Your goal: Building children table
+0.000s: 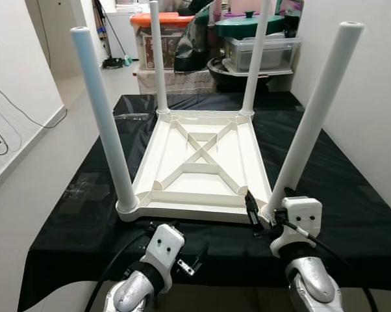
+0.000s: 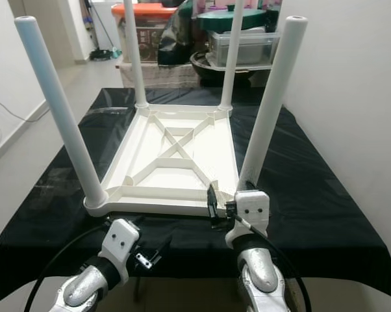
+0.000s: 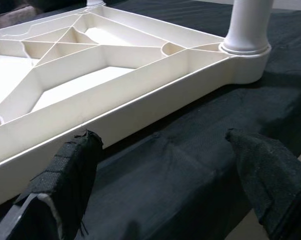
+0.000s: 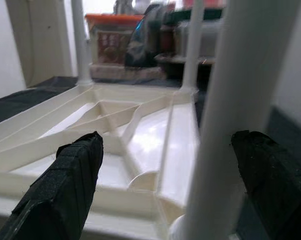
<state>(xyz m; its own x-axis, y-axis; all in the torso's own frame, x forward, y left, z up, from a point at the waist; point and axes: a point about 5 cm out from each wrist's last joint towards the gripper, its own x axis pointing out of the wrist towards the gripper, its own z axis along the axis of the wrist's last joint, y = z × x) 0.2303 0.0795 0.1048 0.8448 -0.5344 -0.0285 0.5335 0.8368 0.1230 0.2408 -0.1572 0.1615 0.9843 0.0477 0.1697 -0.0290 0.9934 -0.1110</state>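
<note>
A white tabletop point(image 1: 202, 166) is laid upside down on a black cloth point(image 1: 351, 214), ribs up, with 4 white legs standing from its corners: near-left leg point(image 1: 104, 120), near-right leg point(image 1: 312, 117), far-left leg point(image 1: 158, 55), far-right leg point(image 1: 257, 55).

The right gripper point(image 4: 170, 175) is set at the near-right corner, jaws held apart. In the right wrist view the near-right leg is seen between the 2 fingers point(image 4: 70, 175), nearer the outer one; contact cannot be told.

The left gripper point(image 3: 165, 170) is held low over the cloth, just before the tabletop's near edge, jaws apart. Nothing is gripped; in the left wrist view 1 finger point(image 3: 70, 170) lies just beside the edge, the other over bare cloth, and the near-right leg's base is seen beyond it.

Storage bins point(image 1: 257, 45) and a white wall point(image 1: 371, 78) are seen behind and to the right.
</note>
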